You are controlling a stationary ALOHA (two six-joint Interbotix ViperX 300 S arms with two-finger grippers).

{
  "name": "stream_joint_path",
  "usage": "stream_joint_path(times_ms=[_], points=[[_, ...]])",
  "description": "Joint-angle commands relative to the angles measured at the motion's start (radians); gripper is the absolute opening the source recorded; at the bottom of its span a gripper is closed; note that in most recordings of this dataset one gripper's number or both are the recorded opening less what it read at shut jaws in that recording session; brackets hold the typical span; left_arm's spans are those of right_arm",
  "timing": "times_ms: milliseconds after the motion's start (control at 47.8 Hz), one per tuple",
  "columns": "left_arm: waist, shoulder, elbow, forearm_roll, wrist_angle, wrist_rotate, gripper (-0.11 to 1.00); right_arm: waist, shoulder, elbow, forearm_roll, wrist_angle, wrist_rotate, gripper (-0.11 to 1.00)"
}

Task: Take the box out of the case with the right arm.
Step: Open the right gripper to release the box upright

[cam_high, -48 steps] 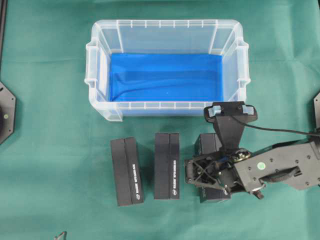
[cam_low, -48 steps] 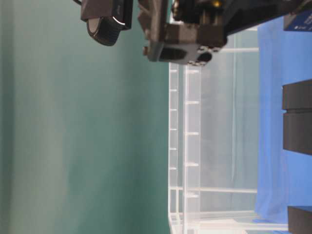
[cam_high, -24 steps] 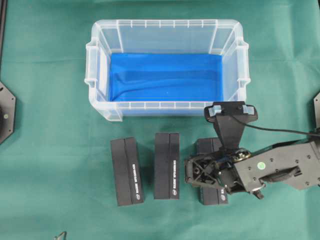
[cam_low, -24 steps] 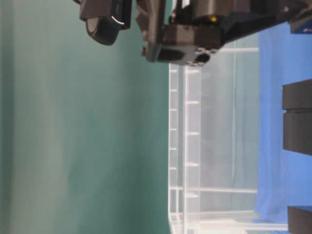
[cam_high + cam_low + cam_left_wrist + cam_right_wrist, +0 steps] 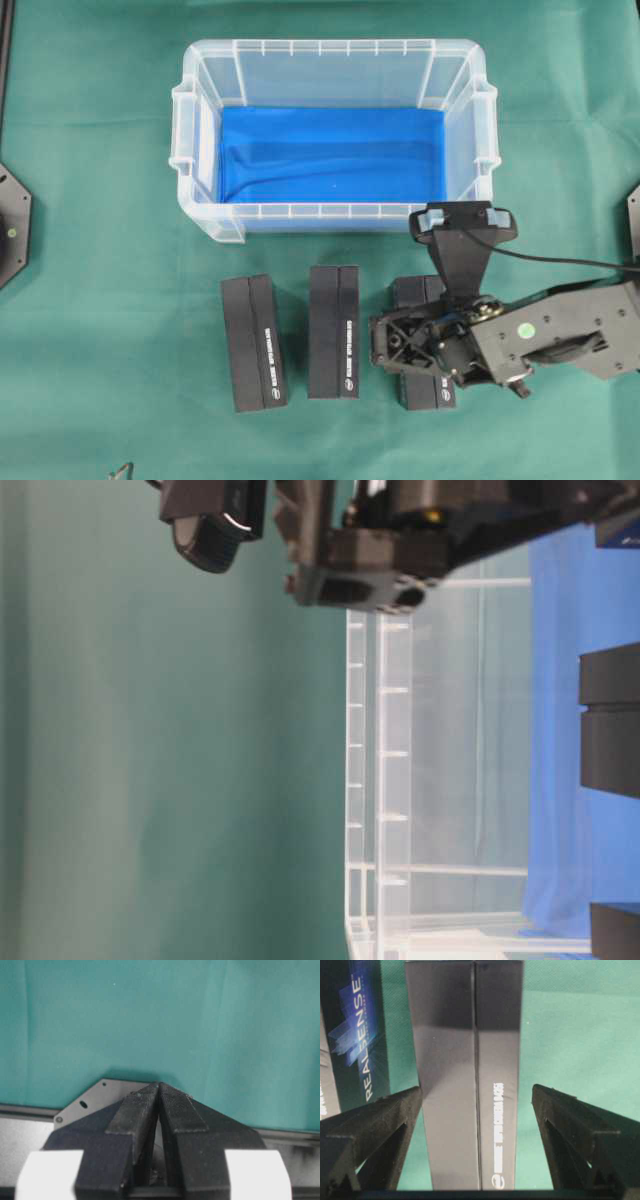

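- The right pincer [image 5: 378,345] is spread wide over the rightmost box [image 5: 467,1075]; both fingers stand clear of its sides.
- That box lies on the green desk [image 5: 90,330], outside the case [image 5: 205,200], which holds only its blue cloth [image 5: 330,155].
- Two more boxes [image 5: 254,343] lie just left of it.
- The left pincer [image 5: 159,1105] is closed, empty.

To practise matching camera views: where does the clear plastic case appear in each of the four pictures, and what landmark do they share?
Overhead: the case sits upper centre, with its blue lining showing.
Table-level: its ribbed clear wall fills the centre right, with the picture turned sideways.
Left wrist: not in it.
Right wrist: not in it.
Shared landmark: the green cloth, seen in all four.
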Motion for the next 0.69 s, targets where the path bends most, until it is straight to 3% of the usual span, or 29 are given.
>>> stream_joint_path(times_ms=[0,209,460,669], points=[[0.002,0.006,-0.009,0.003,-0.003,0.002,0.00,-0.003,-0.058,-0.041,-0.012,0.037,-0.002,0.86],[0.002,0.009,-0.011,0.003,-0.005,0.002,0.00,-0.003,-0.109,-0.124,-0.040,0.179,-0.018,0.86],[0.002,0.008,-0.011,0.002,-0.005,-0.005,0.00,-0.006,-0.129,-0.267,-0.046,0.382,-0.110,0.86],[0.002,0.009,-0.011,0.003,-0.005,-0.005,0.00,-0.018,-0.129,-0.293,-0.046,0.431,-0.141,0.85]])
